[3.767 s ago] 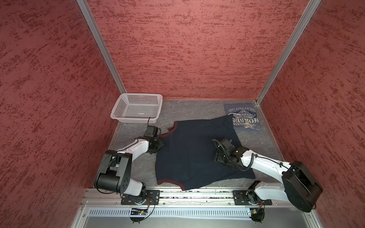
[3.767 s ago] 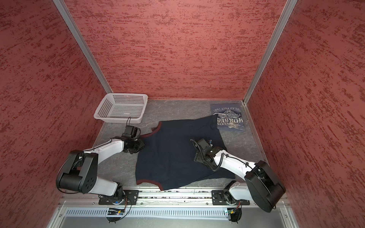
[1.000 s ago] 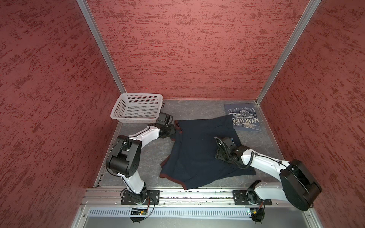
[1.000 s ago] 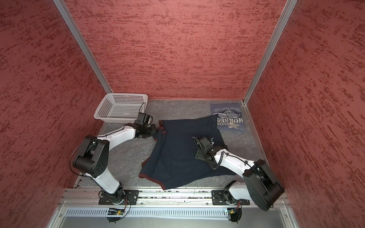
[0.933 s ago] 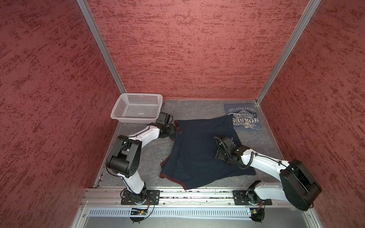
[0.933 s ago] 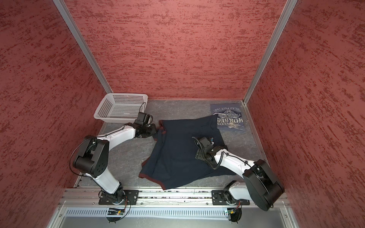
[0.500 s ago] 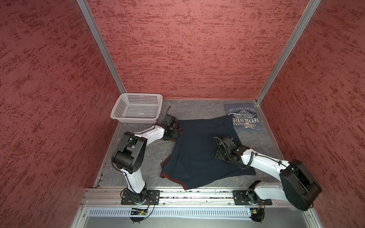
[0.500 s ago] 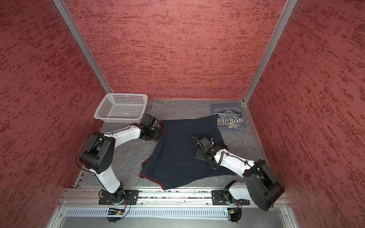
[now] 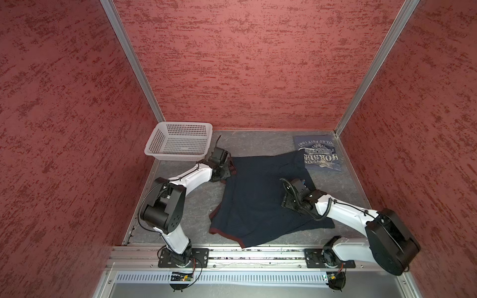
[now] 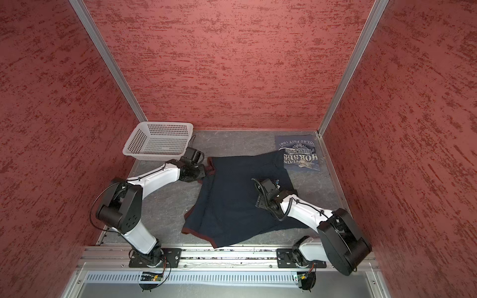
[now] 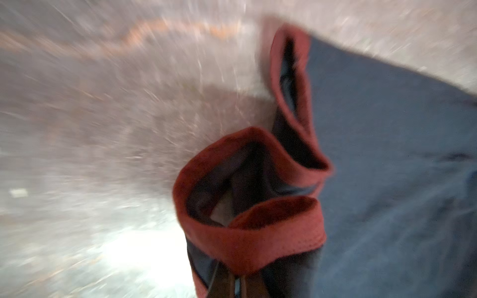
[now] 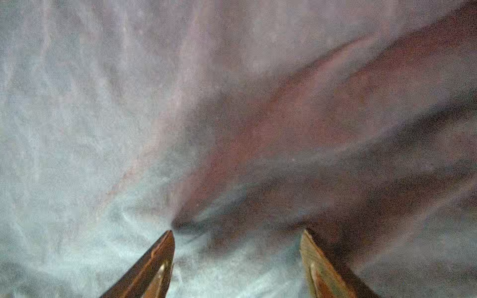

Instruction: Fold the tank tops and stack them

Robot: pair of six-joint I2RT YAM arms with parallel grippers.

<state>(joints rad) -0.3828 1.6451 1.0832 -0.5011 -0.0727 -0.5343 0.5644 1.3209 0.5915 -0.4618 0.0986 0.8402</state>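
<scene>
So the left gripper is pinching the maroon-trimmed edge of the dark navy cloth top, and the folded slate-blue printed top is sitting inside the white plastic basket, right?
Not quite: the slate-blue printed top lies on the grey table by the far right corner, outside the white perforated plastic basket, as both top views show. The left gripper does pinch the maroon trim of the dark navy top.

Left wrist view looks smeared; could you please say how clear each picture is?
Left wrist view: motion streaks smear the table, with a white glare patch; the navy top is legible. Right wrist view: dim, grainy, soft beyond the open right pincer. Both top views: sharp, evenly lit.
</scene>
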